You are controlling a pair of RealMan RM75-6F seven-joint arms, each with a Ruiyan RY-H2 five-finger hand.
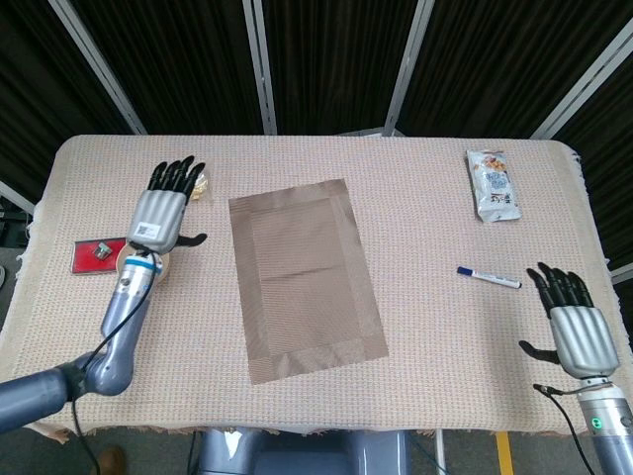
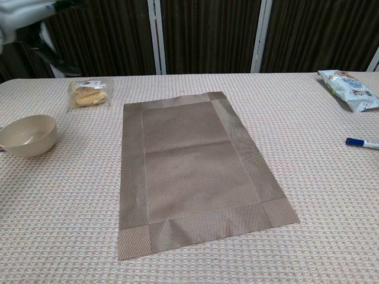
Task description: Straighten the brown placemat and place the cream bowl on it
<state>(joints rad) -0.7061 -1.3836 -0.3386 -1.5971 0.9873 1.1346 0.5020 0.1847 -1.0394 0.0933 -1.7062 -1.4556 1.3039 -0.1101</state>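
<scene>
The brown placemat lies flat and unfolded on the table, slightly skewed, with its long side running away from me. The cream bowl stands to its left, upright and empty. In the head view my left hand hovers over the bowl with fingers spread, holding nothing, and its wrist hides most of the bowl. In the chest view that hand is only a blur at the top left corner. My right hand hangs with fingers apart and empty near the table's front right edge.
A packet of biscuits lies behind the bowl. A red flat object sits left of the bowl. A snack bag is at the far right, and a blue pen lies nearer on the right.
</scene>
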